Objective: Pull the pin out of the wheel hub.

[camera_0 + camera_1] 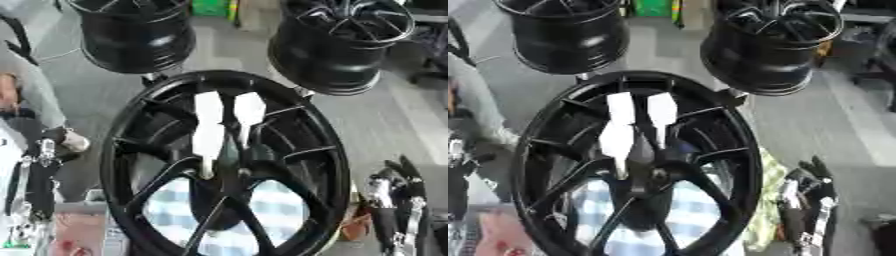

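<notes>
Grey floor (223, 47) behind, two black wheels (136, 30) hanging at top. Large black wheel hub (223, 165) fills centre, spokes facing camera, checked cloth (262, 210) showing through lower gaps. White pins (210, 132) stand in hub centre, pointing upward. Left hand (39, 170) low at left edge, right hand (389, 200) low at right edge; both apart from hub, fingers relaxed, holding nothing.

Two black wheel rims (136, 32) (343, 45) farther back; blue-checked cloth (271, 205) below; green box (651, 7) at top edge
</notes>
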Action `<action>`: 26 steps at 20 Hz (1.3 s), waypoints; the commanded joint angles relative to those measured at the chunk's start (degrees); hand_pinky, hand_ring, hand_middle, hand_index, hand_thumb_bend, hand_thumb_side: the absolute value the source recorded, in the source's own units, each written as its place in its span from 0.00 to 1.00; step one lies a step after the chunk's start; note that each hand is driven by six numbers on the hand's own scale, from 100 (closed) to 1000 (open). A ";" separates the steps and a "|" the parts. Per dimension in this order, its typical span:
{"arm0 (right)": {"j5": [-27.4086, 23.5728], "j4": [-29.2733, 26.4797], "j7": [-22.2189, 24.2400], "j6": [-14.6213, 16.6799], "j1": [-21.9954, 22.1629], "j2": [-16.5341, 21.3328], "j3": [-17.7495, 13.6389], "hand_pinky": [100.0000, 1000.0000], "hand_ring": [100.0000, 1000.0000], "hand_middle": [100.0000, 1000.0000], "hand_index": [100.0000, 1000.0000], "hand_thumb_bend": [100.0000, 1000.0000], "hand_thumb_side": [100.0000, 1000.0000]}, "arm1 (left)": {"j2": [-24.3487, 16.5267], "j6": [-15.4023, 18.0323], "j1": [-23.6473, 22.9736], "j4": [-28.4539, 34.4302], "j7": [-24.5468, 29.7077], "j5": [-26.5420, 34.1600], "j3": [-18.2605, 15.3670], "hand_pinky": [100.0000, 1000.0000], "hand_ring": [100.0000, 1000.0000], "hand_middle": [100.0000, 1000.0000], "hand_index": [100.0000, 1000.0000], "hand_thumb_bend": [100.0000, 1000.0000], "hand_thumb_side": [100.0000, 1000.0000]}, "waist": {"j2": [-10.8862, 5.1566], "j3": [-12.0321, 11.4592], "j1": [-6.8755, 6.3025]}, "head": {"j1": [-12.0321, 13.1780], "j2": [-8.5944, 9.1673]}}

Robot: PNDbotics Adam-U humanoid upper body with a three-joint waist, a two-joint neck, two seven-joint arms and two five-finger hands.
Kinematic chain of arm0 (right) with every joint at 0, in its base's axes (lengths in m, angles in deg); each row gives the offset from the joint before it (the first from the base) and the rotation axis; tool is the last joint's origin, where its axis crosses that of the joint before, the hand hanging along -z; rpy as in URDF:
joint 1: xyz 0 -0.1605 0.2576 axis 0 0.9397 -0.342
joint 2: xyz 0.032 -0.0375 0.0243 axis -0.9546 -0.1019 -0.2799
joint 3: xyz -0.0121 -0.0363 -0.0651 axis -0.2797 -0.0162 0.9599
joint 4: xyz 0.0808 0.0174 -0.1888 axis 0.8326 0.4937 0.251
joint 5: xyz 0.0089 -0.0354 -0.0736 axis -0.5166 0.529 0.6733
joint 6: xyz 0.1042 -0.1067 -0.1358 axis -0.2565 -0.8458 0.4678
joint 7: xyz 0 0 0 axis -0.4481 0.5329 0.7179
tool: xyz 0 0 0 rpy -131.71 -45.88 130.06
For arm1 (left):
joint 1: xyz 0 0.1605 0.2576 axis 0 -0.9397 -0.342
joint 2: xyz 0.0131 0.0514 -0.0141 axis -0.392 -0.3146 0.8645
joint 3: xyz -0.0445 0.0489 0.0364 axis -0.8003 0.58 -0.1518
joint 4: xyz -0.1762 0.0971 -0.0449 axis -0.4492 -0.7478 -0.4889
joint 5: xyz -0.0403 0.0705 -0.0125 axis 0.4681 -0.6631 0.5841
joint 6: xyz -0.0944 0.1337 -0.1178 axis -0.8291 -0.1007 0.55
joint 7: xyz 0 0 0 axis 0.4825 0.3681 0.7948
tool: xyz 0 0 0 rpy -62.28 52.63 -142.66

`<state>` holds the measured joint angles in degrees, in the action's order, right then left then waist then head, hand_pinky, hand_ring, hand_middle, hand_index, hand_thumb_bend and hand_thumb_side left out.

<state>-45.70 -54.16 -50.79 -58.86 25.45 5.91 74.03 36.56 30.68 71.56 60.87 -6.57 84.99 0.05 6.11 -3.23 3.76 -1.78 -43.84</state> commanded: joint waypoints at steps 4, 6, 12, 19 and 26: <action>-0.22 -0.47 -3.04 2.61 -0.39 0.52 -0.58 0.50 0.53 0.67 0.86 0.00 0.50 | -13.37 0.71 -1.24 11.95 1.05 0.31 -0.30 0.65 0.90 0.80 0.73 0.00 0.68 | -0.14 0.23 -0.95 | -0.40 -0.28; -0.10 -0.40 -3.10 2.65 -0.52 0.57 -0.59 0.50 0.53 0.67 0.86 0.00 0.50 | -19.80 0.31 -1.81 17.62 1.90 0.48 -0.03 0.65 0.89 0.80 0.74 0.00 0.66 | -0.09 0.55 -1.19 | -0.48 -0.28; 0.05 -0.05 -3.19 2.80 -0.67 0.70 -0.49 0.50 0.53 0.67 0.86 0.00 0.50 | -38.56 5.55 2.87 21.64 8.63 -0.45 1.73 0.70 0.87 0.79 0.80 0.00 0.61 | -0.22 1.58 -1.68 | -0.64 -0.28; -0.12 0.26 -2.81 2.93 -0.85 1.06 0.01 0.50 0.53 0.67 0.86 0.00 0.50 | -49.24 8.27 15.10 21.70 28.47 -10.09 9.62 0.78 0.87 0.80 0.86 0.16 0.53 | -0.34 3.19 -2.15 | 0.30 -0.28; -0.58 0.62 -2.34 3.09 -1.04 1.06 0.48 0.50 0.53 0.67 0.86 0.00 0.50 | -45.69 8.18 28.28 21.70 47.43 -15.64 18.05 0.81 0.85 0.78 0.90 0.22 0.34 | -0.37 4.35 -2.24 | 0.73 -0.28</action>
<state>-45.71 -53.11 -50.58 -58.65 24.87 5.97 74.41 -8.67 39.01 98.84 81.98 38.07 70.32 17.42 6.31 1.10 1.80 -1.22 -43.84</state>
